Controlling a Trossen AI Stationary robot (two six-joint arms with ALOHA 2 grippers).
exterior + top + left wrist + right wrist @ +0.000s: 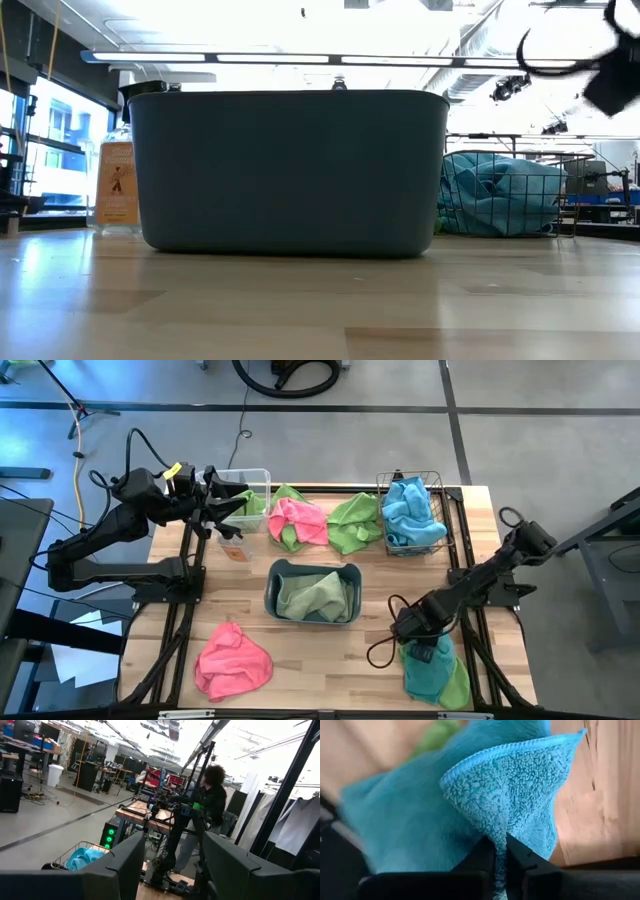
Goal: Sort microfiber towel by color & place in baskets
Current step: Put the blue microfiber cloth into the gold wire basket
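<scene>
A teal towel (428,668) lies at the table's near right on top of a green towel (459,686). My right gripper (424,646) stands over it, shut on its cloth (500,810). My left gripper (222,512) hangs open and empty at the far left, beside the clear bin (262,478). The grey-blue tub (276,575) in the middle holds a green towel (315,595). A blue towel lies in the wire basket (438,480). A pink towel (233,660) lies near left. Another pink towel (300,520) and a green towel (353,522) lie at the far side. My right gripper pinches a raised fold of the teal towel (501,827) between its two fingertips (485,851), below the hemmed edge (520,749). The fingers come steeply from above. The fold stands up between them while the remaining cloth lies on the table.
A small bottle with an orange label (232,550) stands on the table in front of the clear bin. A person (207,795) stands beyond the table in the left wrist view. Bare wood shows between the tub and the near edge.
</scene>
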